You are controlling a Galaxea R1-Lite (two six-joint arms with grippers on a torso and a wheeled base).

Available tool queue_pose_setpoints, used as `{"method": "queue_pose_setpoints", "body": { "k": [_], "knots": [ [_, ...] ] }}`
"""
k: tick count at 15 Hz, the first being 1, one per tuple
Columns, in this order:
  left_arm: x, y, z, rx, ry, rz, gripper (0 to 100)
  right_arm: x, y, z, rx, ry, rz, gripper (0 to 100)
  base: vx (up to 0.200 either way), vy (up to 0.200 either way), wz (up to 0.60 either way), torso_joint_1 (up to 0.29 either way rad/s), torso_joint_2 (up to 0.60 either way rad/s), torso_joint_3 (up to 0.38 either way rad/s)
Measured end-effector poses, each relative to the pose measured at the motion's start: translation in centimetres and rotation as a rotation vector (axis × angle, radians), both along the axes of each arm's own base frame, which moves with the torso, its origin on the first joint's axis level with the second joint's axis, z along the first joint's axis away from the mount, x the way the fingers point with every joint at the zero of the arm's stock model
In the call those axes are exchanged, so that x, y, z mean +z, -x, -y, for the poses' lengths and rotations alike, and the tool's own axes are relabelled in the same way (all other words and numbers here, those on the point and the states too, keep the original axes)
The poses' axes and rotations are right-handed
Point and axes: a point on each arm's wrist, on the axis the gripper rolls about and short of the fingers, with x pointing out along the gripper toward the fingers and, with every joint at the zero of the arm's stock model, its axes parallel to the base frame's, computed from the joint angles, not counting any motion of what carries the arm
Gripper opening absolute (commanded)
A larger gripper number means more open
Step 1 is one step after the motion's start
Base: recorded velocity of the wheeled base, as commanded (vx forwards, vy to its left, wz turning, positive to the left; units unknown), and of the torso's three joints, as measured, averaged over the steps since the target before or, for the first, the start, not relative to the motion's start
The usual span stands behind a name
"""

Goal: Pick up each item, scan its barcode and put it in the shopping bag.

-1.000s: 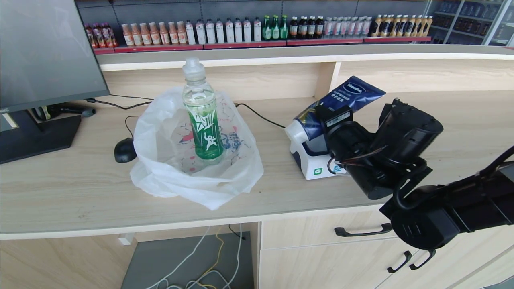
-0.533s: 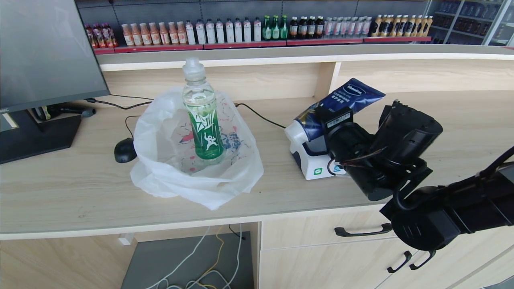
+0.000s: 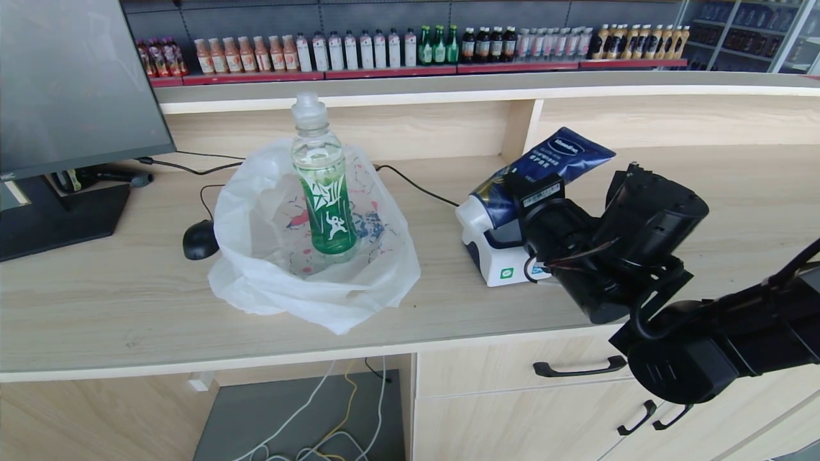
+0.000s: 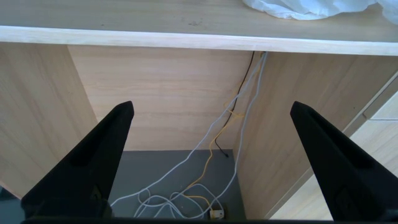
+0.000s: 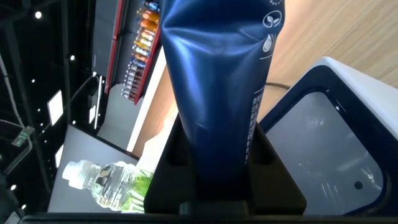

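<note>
Here the shopping bag (image 3: 269, 282) serves as the marker, lying open and crumpled on the wooden tabletop (image 3: 115, 301). Far to its left stands a dark monitor (image 3: 70, 83) on a black foot, and a black mouse (image 3: 200, 239) lies just beside the bag's left edge. In front of the table, higher than the tabletop, the left pincer (image 4: 211, 106) hangs with its two black fingers spread wide and nothing between them, facing loose cables (image 4: 205, 180) on the floor. Inside the bag a clear bottle (image 3: 323, 192) with a green label stands upright, its cap well above the bag's rim. Behind the bag, a shelf (image 3: 384, 70) holds a long row of drinks. To the bag's right, near but apart from it, a white and dark blue scanner (image 3: 496, 256) sits on the tabletop, a black cord (image 3: 413, 184) running from it back behind the bag. The right pincer (image 5: 217, 155) is clamped on a dark blue tube (image 3: 557, 157), one finger on each flat side, holding it tilted just over the scanner's glass window, crimped end raised away from the bag. Whether tube and scanner touch cannot be told.
</note>
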Motion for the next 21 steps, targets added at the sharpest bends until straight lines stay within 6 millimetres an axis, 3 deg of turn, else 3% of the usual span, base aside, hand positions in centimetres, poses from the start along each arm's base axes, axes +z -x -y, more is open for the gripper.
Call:
{"method": "queue_pose_setpoints", "body": {
  "k": [9,15,19,21],
  "knots": [
    [0.0,0.0,0.0,0.000,0.000,0.000,100,0.2,-0.3,0.0,-0.005,0.030,-0.035,0,0.000,0.000,0.00,0.000,0.00,0.000],
    [0.0,0.0,0.0,0.001,0.000,0.000,100,3.8,0.0,-0.5,-0.049,0.216,0.077,0,0.000,0.000,0.00,0.000,0.00,0.000],
    [0.0,0.0,0.0,0.001,0.000,0.000,100,5.9,1.8,-1.2,-0.129,0.332,0.139,0,0.000,0.000,0.00,0.000,0.00,0.000],
    [0.0,0.0,0.0,0.000,0.000,0.000,100,7.0,3.6,-1.8,-0.145,0.383,0.174,0,0.000,0.000,0.00,0.000,0.00,0.000]
  ]
}}
